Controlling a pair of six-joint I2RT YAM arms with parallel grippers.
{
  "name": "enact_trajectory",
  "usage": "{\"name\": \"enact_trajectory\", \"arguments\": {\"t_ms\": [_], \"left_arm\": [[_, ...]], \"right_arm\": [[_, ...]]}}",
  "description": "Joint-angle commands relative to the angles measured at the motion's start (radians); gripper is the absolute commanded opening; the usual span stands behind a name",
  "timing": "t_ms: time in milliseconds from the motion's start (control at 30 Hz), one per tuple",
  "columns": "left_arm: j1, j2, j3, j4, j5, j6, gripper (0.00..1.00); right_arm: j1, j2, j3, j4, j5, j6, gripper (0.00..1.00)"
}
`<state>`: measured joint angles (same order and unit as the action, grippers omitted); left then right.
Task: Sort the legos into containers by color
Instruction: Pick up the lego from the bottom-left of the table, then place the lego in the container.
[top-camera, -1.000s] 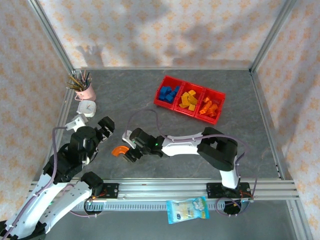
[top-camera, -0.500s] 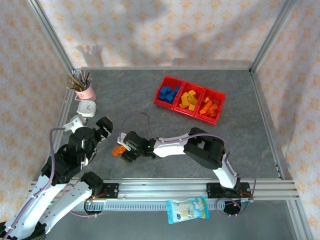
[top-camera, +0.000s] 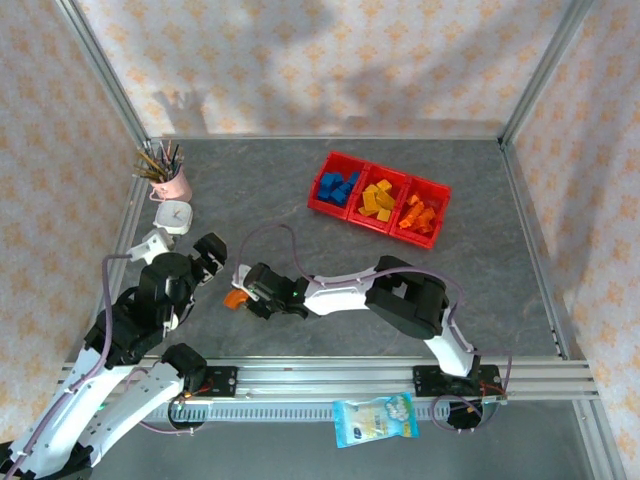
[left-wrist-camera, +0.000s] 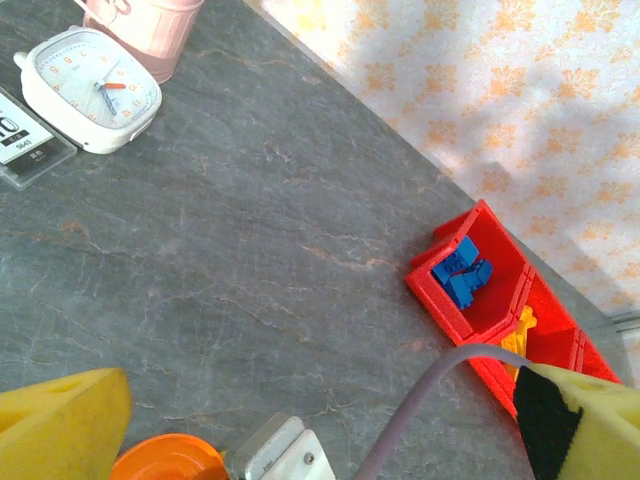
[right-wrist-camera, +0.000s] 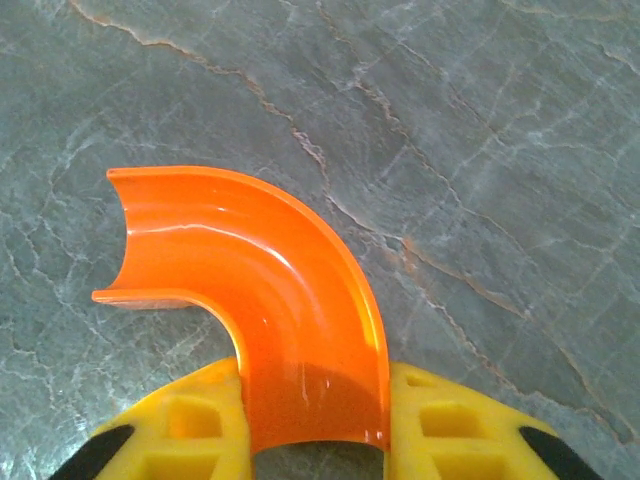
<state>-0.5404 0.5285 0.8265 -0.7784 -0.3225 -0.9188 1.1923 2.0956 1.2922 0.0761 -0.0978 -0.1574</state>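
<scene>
Right wrist view gives the clearest look at the piece: one orange lego (right-wrist-camera: 270, 290), glossy, bent like a quarter of a ring, with a shallow channel along it and low raised edges. The right gripper (right-wrist-camera: 315, 425) pinches one end of it between its two yellow pads (right-wrist-camera: 170, 430), which press on both sides of the brick. The other end curves away to the left and is free. Under it is the grey marbled table (right-wrist-camera: 480, 150); I cannot tell whether the brick rests on the surface or is a little above it.

From the top external view, this orange lego (top-camera: 235, 298) is at the near left part of the table, at the tip of the right gripper (top-camera: 250, 296), whose arm reaches far across to the left. The left gripper (top-camera: 205, 255) is well above it, off to the left. In the left wrist view, the left gripper (left-wrist-camera: 320, 440) has its yellow fingers (left-wrist-camera: 60, 430) spread wide, with nothing between them.

The containers (top-camera: 370, 226) are well apart from the brick, at the far middle of the table: a red tray of three bins. The blue legos (top-camera: 337, 187) lie in the left bin, the yellow legos (top-camera: 376, 200) in the middle one, the other orange legos (top-camera: 420, 215) in the right one.

A pink cup of brushes (top-camera: 175, 183) and a small white clock (top-camera: 176, 215) stand at the far left.
</scene>
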Motion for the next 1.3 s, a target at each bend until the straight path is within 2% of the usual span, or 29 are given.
{"name": "enact_trajectory", "arguments": {"t_ms": [0,167,333,500,600,800,967,1200,1267], "left_arm": [[0.007,0.015,0.017,0.04,0.008,0.011,0.99],[0.008,0.057,0.036,0.085,0.044,0.038,0.99],[0.007,0.131,0.04,0.194,0.122,0.077,0.99],[0.007,0.255,0.03,0.341,0.229,0.108,0.99],[0.006,0.337,0.025,0.425,0.279,0.128,0.99],[0.006,0.486,0.029,0.57,0.337,0.16,0.99],[0.006,0.563,0.037,0.635,0.332,0.192,0.99],[0.023,0.634,0.033,0.68,0.288,0.214,0.99],[0.035,0.647,0.028,0.689,0.283,0.214,0.99]], "right_arm": [[-0.03,-0.1,-0.033,-0.026,0.027,0.031,0.19],[-0.117,-0.243,-0.133,-0.015,0.007,0.123,0.18],[-0.237,-0.4,-0.228,-0.11,0.128,0.243,0.18],[-0.431,-0.594,-0.324,-0.233,0.256,0.377,0.18],[-0.574,-0.658,-0.326,-0.319,0.325,0.431,0.18],[-0.851,-0.668,-0.324,-0.354,0.333,0.466,0.17],[-0.962,-0.605,-0.275,-0.35,0.315,0.459,0.18],[-1.011,-0.484,-0.17,-0.34,0.265,0.433,0.34],[-1.013,-0.468,-0.141,-0.351,0.258,0.422,0.5]]}}
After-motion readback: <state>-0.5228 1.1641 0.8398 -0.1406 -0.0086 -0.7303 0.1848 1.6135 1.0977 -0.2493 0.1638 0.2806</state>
